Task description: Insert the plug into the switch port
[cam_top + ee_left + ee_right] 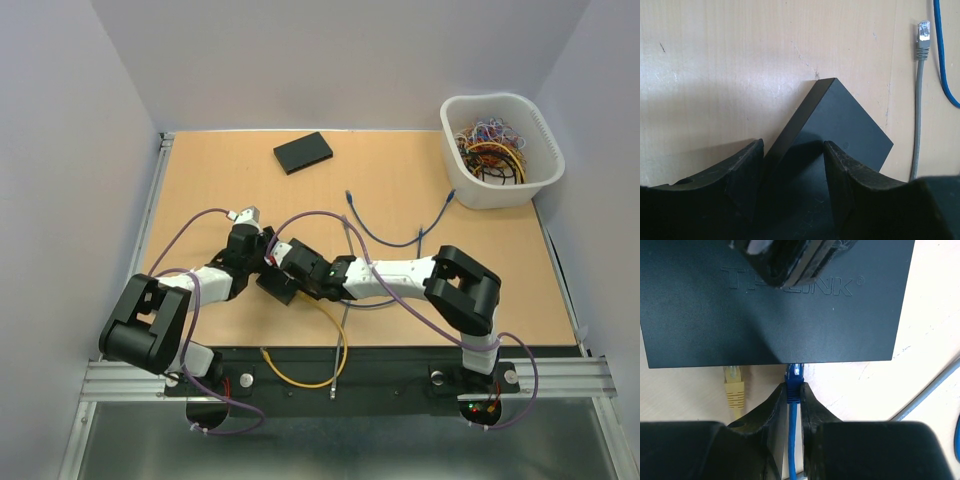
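a light wooden table point(400, 190) carries a white basket point(500, 150) of wires at its far right. a flat black box point(303, 152), loose blue cable point(400, 235) and yellow cable point(335, 345) lie on it too.

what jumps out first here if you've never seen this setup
The right hand, pinching a blue cable plug right at the edge of the flat black TP-Link switch box mid-table. The left hand straddles that box. A white plastic basket of tangled colourful wires sits at the far right corner.
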Available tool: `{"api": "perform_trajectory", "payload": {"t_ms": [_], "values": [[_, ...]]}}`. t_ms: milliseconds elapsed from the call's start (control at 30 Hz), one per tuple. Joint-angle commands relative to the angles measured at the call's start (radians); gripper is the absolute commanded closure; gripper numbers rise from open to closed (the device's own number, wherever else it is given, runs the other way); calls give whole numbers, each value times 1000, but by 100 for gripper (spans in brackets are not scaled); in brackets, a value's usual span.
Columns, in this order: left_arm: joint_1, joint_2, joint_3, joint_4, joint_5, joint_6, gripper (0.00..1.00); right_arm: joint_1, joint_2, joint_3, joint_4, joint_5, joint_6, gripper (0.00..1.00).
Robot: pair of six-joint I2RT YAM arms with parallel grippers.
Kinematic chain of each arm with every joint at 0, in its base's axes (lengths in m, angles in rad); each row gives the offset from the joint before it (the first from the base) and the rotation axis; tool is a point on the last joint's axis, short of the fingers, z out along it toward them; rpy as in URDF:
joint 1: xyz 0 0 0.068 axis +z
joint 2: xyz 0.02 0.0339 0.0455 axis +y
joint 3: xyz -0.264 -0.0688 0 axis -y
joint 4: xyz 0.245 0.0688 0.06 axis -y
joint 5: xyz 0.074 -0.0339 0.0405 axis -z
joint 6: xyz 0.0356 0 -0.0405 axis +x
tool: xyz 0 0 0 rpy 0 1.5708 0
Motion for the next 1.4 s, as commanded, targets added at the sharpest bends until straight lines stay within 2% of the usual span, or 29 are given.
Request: {"api": "perform_trajectory", "payload": {"t_ms": [0,300,700,967,1367], "values": [[-56,-1,-36,-75,153,-59,40,35,-61,-20,244,-41,24,100],[-57,-97,-96,-70,183,-95,40,26,-117,-86,364,-116,66,99],[-71,-198,-174,-76,202,-121,40,26,-106,-54,396,-196,60,99],[-74,-268,-232,-76,212,-151,40,26,-77,-2,417,-231,52,99],[-124,-414,-318,-81,165,-245,40,26,52,207,417,-242,69,100]]}}
